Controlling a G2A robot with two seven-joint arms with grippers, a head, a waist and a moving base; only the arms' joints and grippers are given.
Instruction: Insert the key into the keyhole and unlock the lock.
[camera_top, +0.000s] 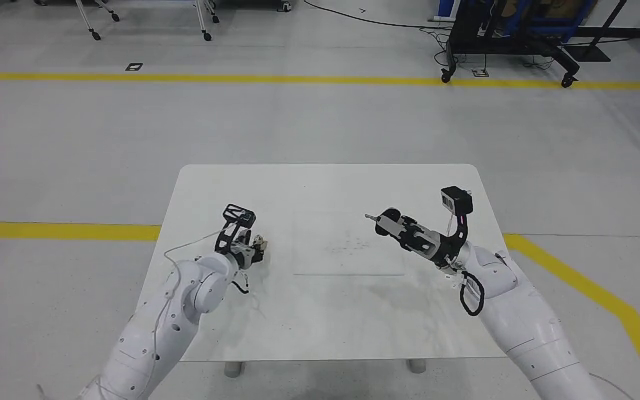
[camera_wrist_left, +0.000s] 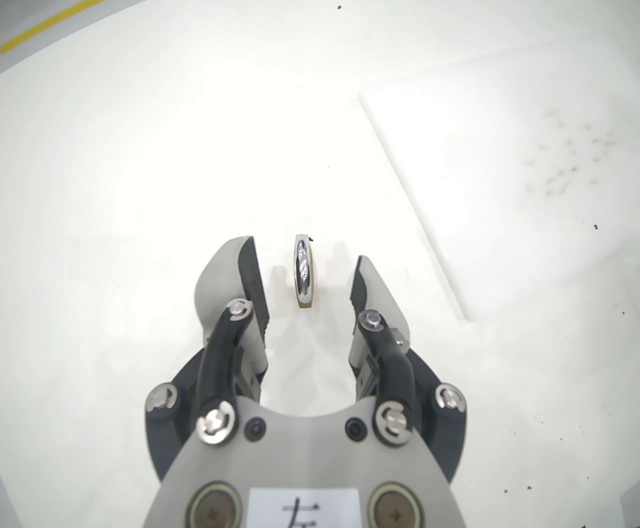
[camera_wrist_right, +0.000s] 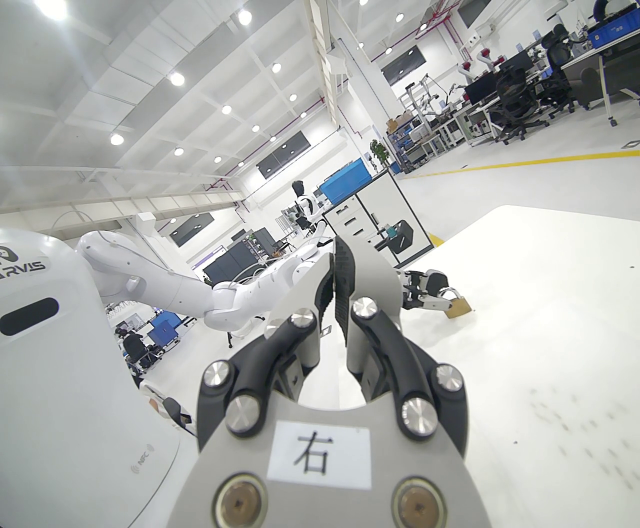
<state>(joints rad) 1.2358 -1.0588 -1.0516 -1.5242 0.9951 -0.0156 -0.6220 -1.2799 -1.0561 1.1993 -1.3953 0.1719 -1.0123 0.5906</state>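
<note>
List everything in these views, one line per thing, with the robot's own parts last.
padlock: one, brass with a silver shackle, on the table between the open fingers of the left gripper, with a gap on each side.
key: one, grey, apparently the thin tip poking out of the right gripper.
sheet: one, white with dark specks, flat on the table's middle.
table: one, white.
floor lines: two, yellow, on the grey floor.
left gripper: one, grey and black, fingers open.
right gripper: one, grey and black, fingers shut, above the table.
</note>
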